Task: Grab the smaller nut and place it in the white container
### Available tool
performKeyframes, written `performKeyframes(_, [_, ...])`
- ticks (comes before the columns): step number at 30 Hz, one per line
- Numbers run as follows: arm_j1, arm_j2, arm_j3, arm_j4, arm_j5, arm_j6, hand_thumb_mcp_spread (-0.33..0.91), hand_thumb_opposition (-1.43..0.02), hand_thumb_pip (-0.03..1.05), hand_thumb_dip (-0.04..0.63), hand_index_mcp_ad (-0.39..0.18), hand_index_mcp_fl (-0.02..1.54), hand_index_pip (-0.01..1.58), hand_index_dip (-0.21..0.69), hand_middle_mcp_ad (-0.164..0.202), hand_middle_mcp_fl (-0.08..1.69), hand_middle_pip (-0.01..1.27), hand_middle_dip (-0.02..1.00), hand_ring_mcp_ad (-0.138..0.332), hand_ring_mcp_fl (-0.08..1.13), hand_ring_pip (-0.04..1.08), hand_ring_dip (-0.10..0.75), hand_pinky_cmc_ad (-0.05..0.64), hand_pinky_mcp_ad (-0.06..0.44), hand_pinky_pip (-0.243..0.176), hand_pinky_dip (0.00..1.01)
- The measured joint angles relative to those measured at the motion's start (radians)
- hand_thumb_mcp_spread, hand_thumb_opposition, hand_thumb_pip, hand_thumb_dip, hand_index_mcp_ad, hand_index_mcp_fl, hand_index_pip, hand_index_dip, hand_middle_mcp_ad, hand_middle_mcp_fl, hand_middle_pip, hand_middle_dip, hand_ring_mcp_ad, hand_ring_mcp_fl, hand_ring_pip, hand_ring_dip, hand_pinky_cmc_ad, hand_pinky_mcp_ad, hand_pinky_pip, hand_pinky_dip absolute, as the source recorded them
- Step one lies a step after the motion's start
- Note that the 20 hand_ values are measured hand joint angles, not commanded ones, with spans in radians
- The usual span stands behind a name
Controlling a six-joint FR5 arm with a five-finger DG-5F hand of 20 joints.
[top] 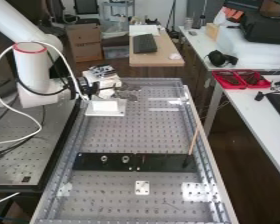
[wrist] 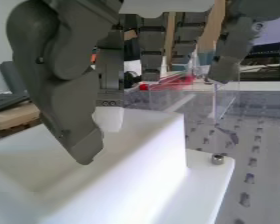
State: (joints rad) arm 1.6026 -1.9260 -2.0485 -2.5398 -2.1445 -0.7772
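Note:
Above and just behind the white container, the hand is at the far end of the perforated bench in the high view. In the wrist view the hand hangs over the white container, its thumb and fingers extended and apart, with nothing seen between them. The part of the container's inside that shows is plain white; its deeper part is partly hidden. On the black bar stand the larger nut and the bearing.
A small round metal piece sits on the container's base flange. A thin wooden stick rises at the bar's right end. A white square plate lies nearer on the bench. Red trays stand on the side table.

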Motion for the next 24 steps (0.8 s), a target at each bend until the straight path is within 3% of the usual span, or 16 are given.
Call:
performKeyframes(6, [0.004,0.001,0.004,0.000,0.014,0.005,0.46,-0.96,0.58,0.220,-0.152,0.50,1.54,0.250,0.082,0.21,0.12,0.25,0.115,0.01,0.11,0.138,0.346,0.311,0.084,0.19])
performKeyframes(8, [0.005,0.000,0.006,-0.011,0.018,0.002,0.46,-0.95,0.59,0.220,-0.154,0.43,1.55,0.262,0.082,0.21,0.12,0.25,0.115,0.01,0.11,0.138,0.346,0.311,0.084,0.19])
performKeyframes(11, [0.005,-0.002,0.011,-0.032,0.024,-0.001,0.47,-0.92,0.70,0.220,-0.237,0.25,1.38,0.218,0.082,0.20,0.12,0.25,0.117,0.02,0.11,0.138,0.346,0.314,0.084,0.19])
performKeyframes(13, [0.001,-0.005,0.012,-0.039,0.026,0.003,0.46,-0.88,0.72,0.223,-0.286,0.24,1.32,0.202,0.082,0.18,0.12,0.25,0.113,0.01,0.11,0.138,0.346,0.311,0.080,0.19])
performKeyframes(18, [-0.003,0.000,0.007,-0.043,0.031,0.006,0.38,-0.82,0.76,0.220,-0.311,0.22,1.19,0.176,0.080,0.15,0.12,0.25,0.117,0.00,0.10,0.138,0.349,0.312,0.065,0.23])
performKeyframes(21, [-0.008,0.017,0.003,-0.038,0.036,0.016,0.35,-0.80,0.79,0.220,-0.325,0.21,1.12,0.164,0.082,0.15,0.12,0.25,0.115,0.00,0.10,0.138,0.358,0.312,0.035,0.28])
performKeyframes(22, [-0.011,0.031,0.002,-0.037,0.040,0.022,0.33,-0.80,0.79,0.220,-0.316,0.16,1.05,0.140,0.080,0.15,0.12,0.25,0.115,0.00,0.10,0.131,0.360,0.311,0.017,0.28])
performKeyframes(23, [-0.013,0.038,0.002,-0.036,0.043,0.025,0.33,-0.81,0.80,0.223,-0.265,-0.01,0.88,0.077,0.084,0.13,0.12,0.25,0.119,0.00,0.10,0.138,0.356,0.311,0.017,0.29])
performKeyframes(24, [-0.016,0.059,0.003,-0.037,0.048,0.032,0.32,-0.80,0.80,0.220,-0.225,-0.02,0.79,0.052,0.080,0.11,0.12,0.25,0.119,0.00,0.10,0.138,0.360,0.312,0.017,0.30])
